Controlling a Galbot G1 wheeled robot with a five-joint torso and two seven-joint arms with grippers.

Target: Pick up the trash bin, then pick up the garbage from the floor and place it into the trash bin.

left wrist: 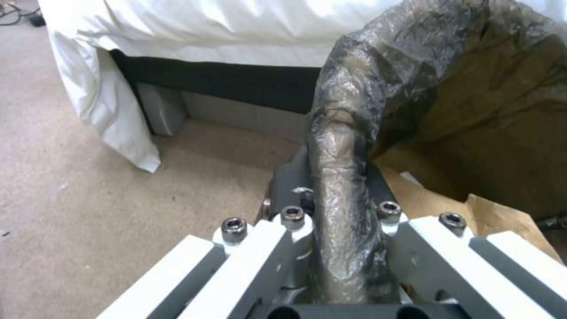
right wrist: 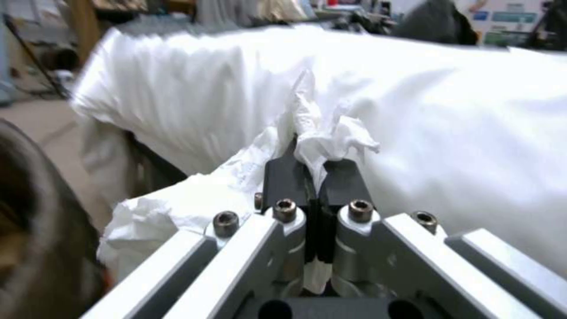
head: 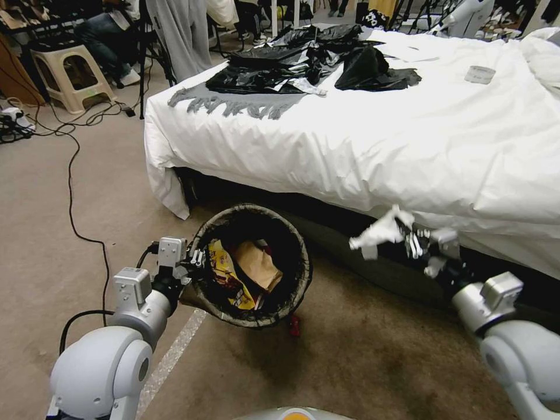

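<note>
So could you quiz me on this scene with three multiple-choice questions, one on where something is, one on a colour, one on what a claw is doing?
1. Where is the small round bin with the dark bag liner?
A. on the bed
B. held up by its rim at the left claw
C. under the beige stool

2. What colour is the snack bag inside the bin?
A. yellow
B. blue
C. pink

3. What is the right claw doing?
A. hanging open
B. gripping a cable
C. pinching a crumpled white tissue

Answers:
1 B: the left wrist view shows the lined rim clamped between its fingers.
2 A: the head view shows yellow beside brown paper.
3 C: the tissue sticks out of its closed fingers.
</note>
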